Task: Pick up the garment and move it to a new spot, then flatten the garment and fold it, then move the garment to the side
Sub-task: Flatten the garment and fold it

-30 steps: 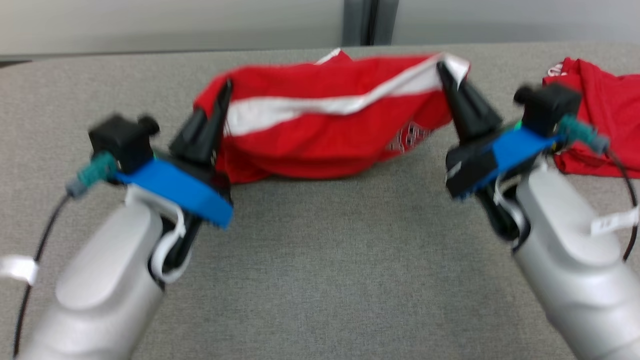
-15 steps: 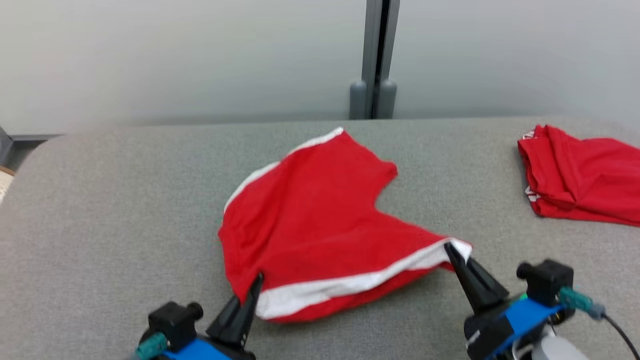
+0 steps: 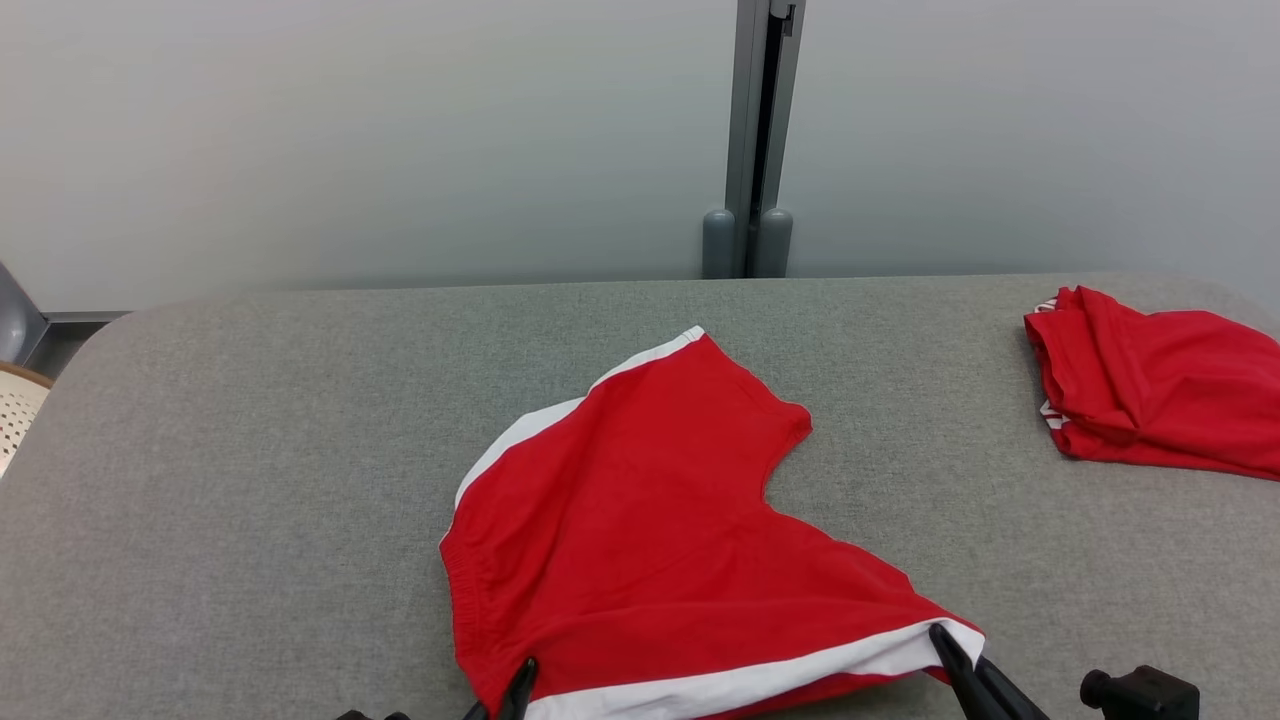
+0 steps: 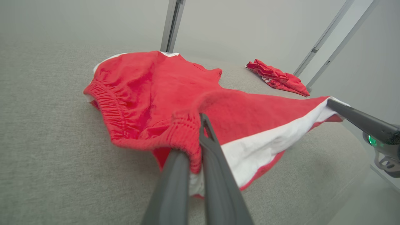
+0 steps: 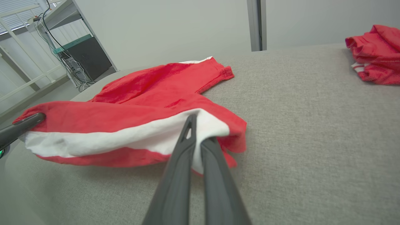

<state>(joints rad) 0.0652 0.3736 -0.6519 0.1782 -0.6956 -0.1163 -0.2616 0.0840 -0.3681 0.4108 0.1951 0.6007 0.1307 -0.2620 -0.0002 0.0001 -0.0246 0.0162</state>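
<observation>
The garment (image 3: 640,520) is a pair of red shorts with a white side stripe. It lies spread on the grey table (image 3: 250,450), far leg flat, near edge lifted between the two grippers. My left gripper (image 3: 524,682) is shut on the elastic waistband; in the left wrist view the garment (image 4: 150,84) bunches around that gripper (image 4: 201,126). My right gripper (image 3: 948,648) is shut on the white-striped corner. The right wrist view shows this gripper (image 5: 193,128) pinching the garment (image 5: 150,84) at the white band, with the left fingers (image 5: 22,125) holding the other end.
A second red garment (image 3: 1150,420) lies bunched at the table's far right, also visible as a red heap (image 5: 375,56). A grey wall with a vertical metal post (image 3: 760,140) stands behind the table. Shelving and cables (image 5: 62,47) stand off to the left.
The head camera has tilted up, so both grippers now sit at the bottom edge. The shorts, earlier hanging stretched between the grippers, now lie spread out on the table.
</observation>
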